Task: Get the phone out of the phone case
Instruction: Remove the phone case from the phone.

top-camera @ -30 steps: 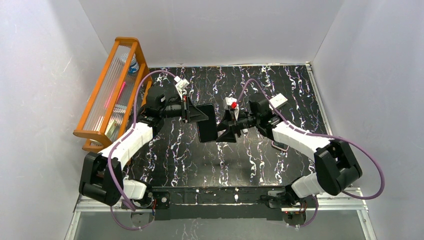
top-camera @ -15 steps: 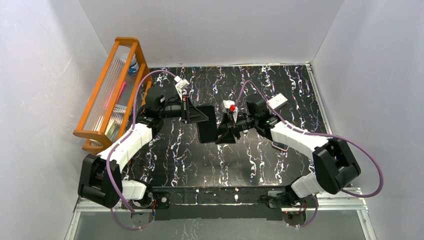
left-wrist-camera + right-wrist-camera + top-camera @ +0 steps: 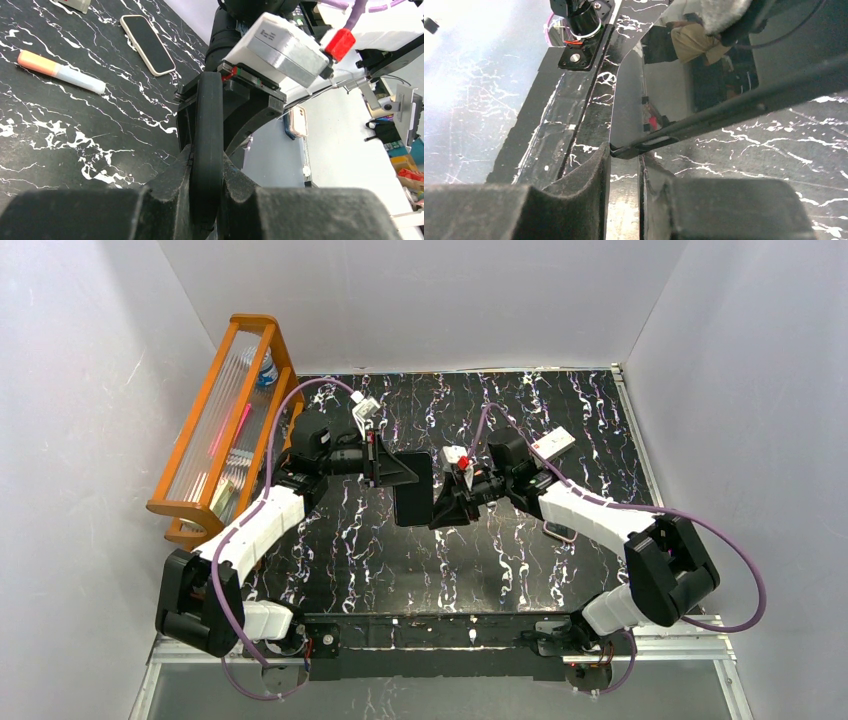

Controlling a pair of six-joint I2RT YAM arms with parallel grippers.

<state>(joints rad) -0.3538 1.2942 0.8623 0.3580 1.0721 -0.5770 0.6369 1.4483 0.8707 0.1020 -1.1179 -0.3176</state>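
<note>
Right gripper (image 3: 438, 508) nearer, astride phone (image 3: 412, 500) corner

rack (image 3: 215, 430): counter's (image 3: 75, 130) left edge, bottle (image 3: 266, 370) inside | marker (image 3: 60, 72): lying flat on counter | second phone (image 3: 147, 44): screen up, near marker, apart

Two phones (image 3: 413, 502); one marker (image 3: 61, 72) — one rack (image 3: 215, 430)

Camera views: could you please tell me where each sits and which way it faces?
Top: above, behind the arms, looking down at the table; both arms show.
Left wrist: on the left claw, facing the right claw; own fingers show.
Right wrist: on the right claw, facing an arm base; own fingers show.
All share the phone both claws grip.
</note>
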